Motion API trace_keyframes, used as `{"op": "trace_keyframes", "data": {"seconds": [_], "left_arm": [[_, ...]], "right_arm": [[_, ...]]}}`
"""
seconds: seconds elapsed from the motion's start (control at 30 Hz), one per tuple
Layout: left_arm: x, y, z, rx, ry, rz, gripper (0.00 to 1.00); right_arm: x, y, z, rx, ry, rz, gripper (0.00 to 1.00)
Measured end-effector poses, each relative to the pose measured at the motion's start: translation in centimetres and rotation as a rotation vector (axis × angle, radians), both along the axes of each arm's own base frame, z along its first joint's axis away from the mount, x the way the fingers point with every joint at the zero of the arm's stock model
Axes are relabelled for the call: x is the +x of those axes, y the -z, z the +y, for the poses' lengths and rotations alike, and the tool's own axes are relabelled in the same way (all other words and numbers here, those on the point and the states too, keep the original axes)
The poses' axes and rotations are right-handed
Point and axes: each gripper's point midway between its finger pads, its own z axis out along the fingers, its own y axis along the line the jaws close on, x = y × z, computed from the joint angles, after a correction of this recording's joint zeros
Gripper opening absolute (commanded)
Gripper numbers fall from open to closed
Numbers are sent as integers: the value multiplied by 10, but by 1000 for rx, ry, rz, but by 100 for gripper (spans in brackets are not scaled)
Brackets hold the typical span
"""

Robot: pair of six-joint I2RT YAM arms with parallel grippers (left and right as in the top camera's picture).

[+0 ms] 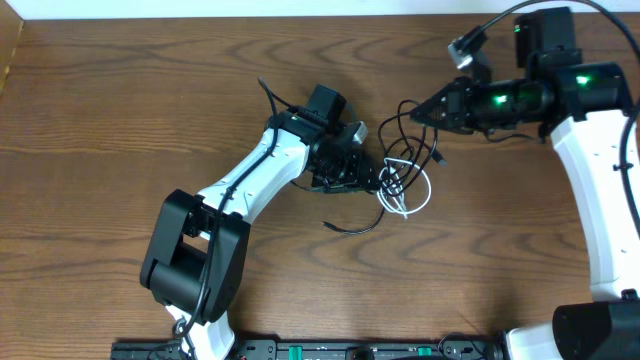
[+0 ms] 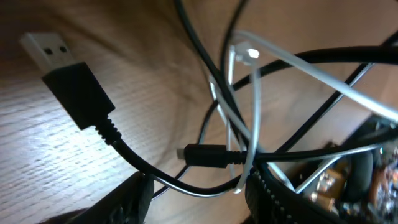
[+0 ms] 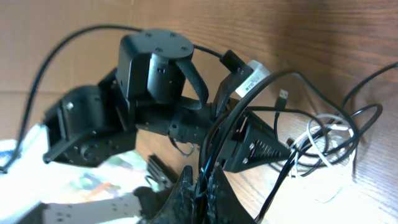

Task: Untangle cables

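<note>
The cables form a small tangle on the wooden table: a white cable [image 1: 418, 200] looped through black cables [image 1: 405, 125]. My left gripper [image 1: 378, 180] is at the tangle's left side. In the left wrist view it [image 2: 199, 199] is open, with a black cable and the white cable [image 2: 255, 106] crossing the gap between its fingers. A black USB plug [image 2: 62, 68] and a smaller plug [image 2: 202, 154] lie beyond. My right gripper [image 1: 410, 113] is above and right of the tangle, shut [image 3: 202, 183] on black cable strands that rise from the tangle; the white cable [image 3: 317, 146] lies below it, in the tangle.
A loose black cable end [image 1: 350, 228] curls below the left gripper. The table's left edge [image 1: 10, 50] shows at the far left. A black rail [image 1: 330, 350] runs along the front edge. The left arm's body [image 3: 155, 68] fills the middle of the right wrist view.
</note>
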Motion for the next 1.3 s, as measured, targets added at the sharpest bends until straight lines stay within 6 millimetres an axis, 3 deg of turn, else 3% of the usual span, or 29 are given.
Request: {"op": "trace_keyframes", "data": {"seconds": [0.33,0.5,0.67,0.83,0.9,0.97,1.17,1.27,1.3], "left_arm": [[34,-6,-8,-18,-158,-53,53],[40,-2,-7,15,-230,-47,53],[38,7,-10,44,-250,-31,53],[36,8,-15,42,-243,-33,51],[39,5,-20,16,-231,-47,45],[39,2,-23,-10,-209,-57,44],[37,-7,-25,-47,-153,-83,45],[37,-29,-25,-77,-127,-145,50],[35,-45,-24,-93,-110,-183,53]], "right_arm": [[2,-5,-7,51,41,47,1],[8,-12,-8,92,74,61,1],[17,-39,-20,204,123,35,1],[9,-74,-25,292,127,-11,1],[4,-79,-26,285,139,-17,1],[3,-75,-29,255,171,-5,1],[9,-37,-55,53,343,75,1],[15,-26,-66,-37,407,67,1],[16,-23,-69,-65,427,64,1]]}}
